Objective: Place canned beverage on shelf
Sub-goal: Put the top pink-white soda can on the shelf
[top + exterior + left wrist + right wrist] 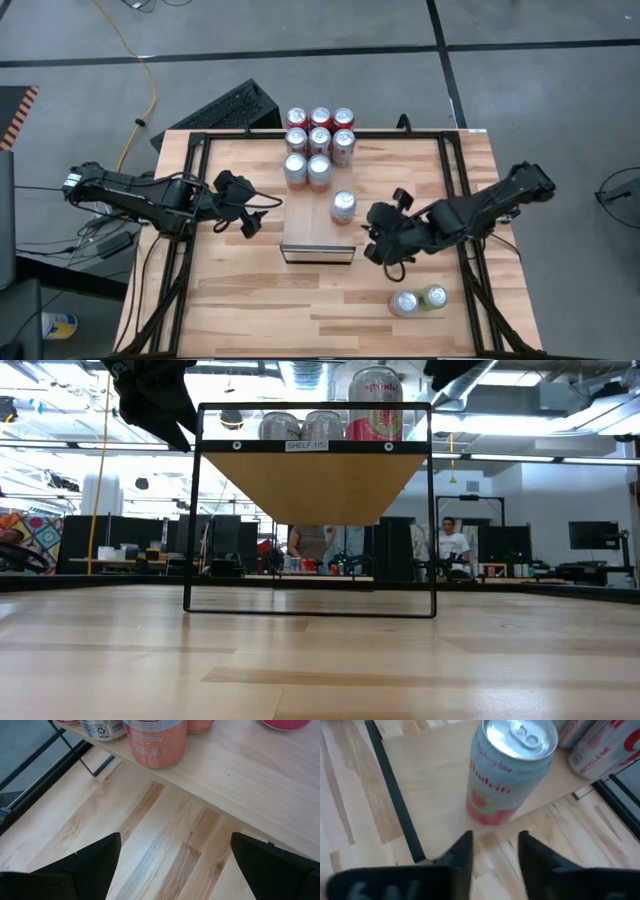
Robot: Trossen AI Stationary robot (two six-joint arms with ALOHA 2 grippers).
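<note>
Pale wood tabletop [250, 300] under both arms, grey floor all round it. Upright on the shelf [310, 235], near its dark front edge: one pink-and-white canned beverage [512, 770], silver top up, pull tab in place. Just ahead of the right gripper [495, 857], not touching it. Fingers [462, 855] drawn close together with only a narrow slot left between them, nothing in that slot, bare wood showing through. Clamped on nothing, touching nothing. Level with the shelf's front end in the overhead view, just off its side, fingertips aimed at the can.

Farther beyond the can from that gripper, eight more cans [320, 140] packed in rows at the shelf's far end, tops up. Behind the right gripper, toward the table's near edge, two loose cans [420, 299] side by side on the tabletop, one pinkish, one green.

Left gripper [175, 870] off the shelf's opposite side, fingers spread wide, empty, hanging over bare tabletop, with the shelf's edge and a few can bottoms just ahead of it.

From table height: shelf seen from underneath, only the upper parts of three cans showing above its edge, both grippers hard to make out among dark shapes cut off at the frame's edge, small print on the shelf's front label not fully readable. Far beyond, an open workroom with people standing, too distant to make out
</note>
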